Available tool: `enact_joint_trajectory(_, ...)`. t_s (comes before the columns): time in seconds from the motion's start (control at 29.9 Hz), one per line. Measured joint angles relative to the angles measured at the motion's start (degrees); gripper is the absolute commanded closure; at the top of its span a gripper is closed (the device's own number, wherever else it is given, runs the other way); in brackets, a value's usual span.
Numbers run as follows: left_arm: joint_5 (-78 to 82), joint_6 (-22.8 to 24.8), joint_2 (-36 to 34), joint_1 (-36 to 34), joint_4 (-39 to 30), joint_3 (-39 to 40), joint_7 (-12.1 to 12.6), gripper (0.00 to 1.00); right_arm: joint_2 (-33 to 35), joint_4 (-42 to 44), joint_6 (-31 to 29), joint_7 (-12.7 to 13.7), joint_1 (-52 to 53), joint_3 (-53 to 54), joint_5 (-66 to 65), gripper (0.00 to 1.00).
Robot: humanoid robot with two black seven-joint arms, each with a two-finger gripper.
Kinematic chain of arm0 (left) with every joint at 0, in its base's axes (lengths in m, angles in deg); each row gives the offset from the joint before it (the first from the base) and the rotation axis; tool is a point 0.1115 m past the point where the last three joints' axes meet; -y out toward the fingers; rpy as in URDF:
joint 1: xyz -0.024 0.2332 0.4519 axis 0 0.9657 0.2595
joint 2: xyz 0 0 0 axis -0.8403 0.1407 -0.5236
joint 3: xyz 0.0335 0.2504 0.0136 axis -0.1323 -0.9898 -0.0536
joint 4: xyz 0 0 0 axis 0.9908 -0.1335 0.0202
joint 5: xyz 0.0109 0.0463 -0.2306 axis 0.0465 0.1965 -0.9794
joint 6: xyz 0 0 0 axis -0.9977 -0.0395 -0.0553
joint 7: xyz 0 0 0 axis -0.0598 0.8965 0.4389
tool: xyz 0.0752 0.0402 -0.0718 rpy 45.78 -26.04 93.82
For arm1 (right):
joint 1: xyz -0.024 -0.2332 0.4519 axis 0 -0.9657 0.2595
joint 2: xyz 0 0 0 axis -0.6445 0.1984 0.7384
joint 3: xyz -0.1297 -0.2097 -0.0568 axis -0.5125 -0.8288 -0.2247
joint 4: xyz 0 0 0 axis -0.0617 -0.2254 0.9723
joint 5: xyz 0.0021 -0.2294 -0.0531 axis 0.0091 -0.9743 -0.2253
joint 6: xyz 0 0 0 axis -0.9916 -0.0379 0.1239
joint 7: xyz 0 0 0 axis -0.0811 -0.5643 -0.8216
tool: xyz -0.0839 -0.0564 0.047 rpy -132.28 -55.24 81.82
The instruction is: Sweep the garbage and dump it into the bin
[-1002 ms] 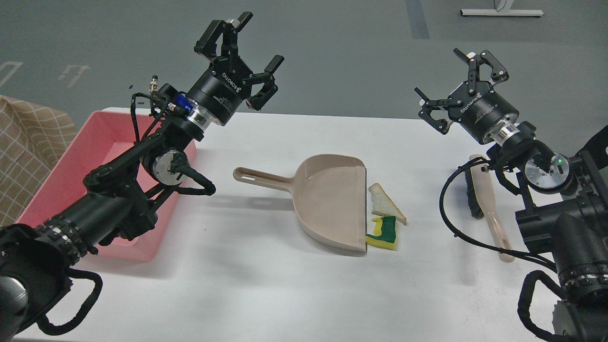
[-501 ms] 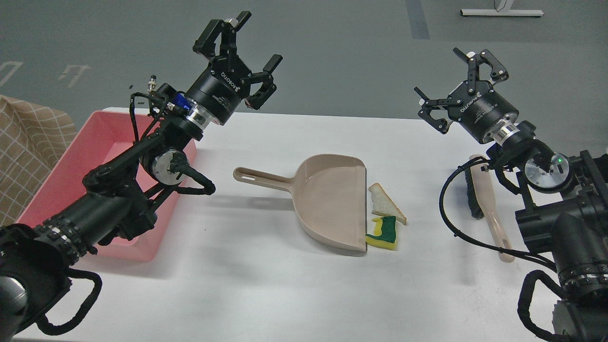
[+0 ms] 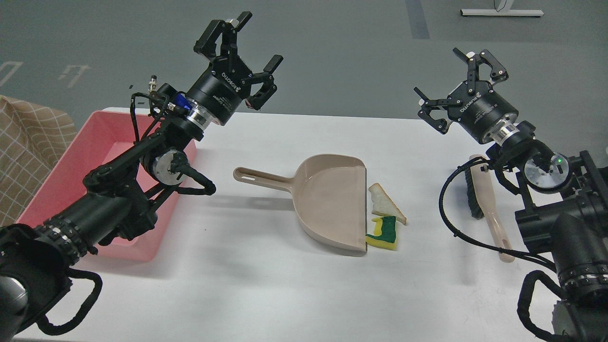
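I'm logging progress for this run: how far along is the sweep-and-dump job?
Nothing is done yet. The bread slice and sponge lie on the table just outside the dustpan mouth. Nothing is in hand: the left end effector and right end effector hang open and empty above the table. Left: grasp the brush and dustpan, sweep, dump into the pink bin.

A white bench (image 3: pixel 266 294) carries a pink bin (image 3: pixel 57 190) at its left edge, a beige dustpan (image 3: pixel 327 202) at center, a bread slice (image 3: pixel 382 202) and sponge (image 3: pixel 385 233) touching its mouth, and a brush (image 3: pixel 489 204) lying to the right.
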Motion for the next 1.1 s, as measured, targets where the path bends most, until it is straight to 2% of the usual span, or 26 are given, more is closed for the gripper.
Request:
enact_joint_trajectory(0.84, 1.0, 0.5, -0.2, 0.0, -1.1, -1.2, 0.0, 0.02, 0.1, 0.2, 0.0, -0.1, 0.1, 0.0, 0.0, 0.0)
enact_joint_trajectory(1.0, 5.0, -1.2, -2.1, 0.0, -4.7, -1.5, 0.0, 0.02, 0.1, 0.3, 0.0, -0.1, 0.2, 0.0, 0.0, 0.0)
enact_joint_trajectory(1.1, 7.4, -5.3, -4.8, 0.8, -9.7, -1.8, 0.0, 0.02, 0.2, 0.3, 0.0, -0.1, 0.2, 0.0, 0.0, 0.0)
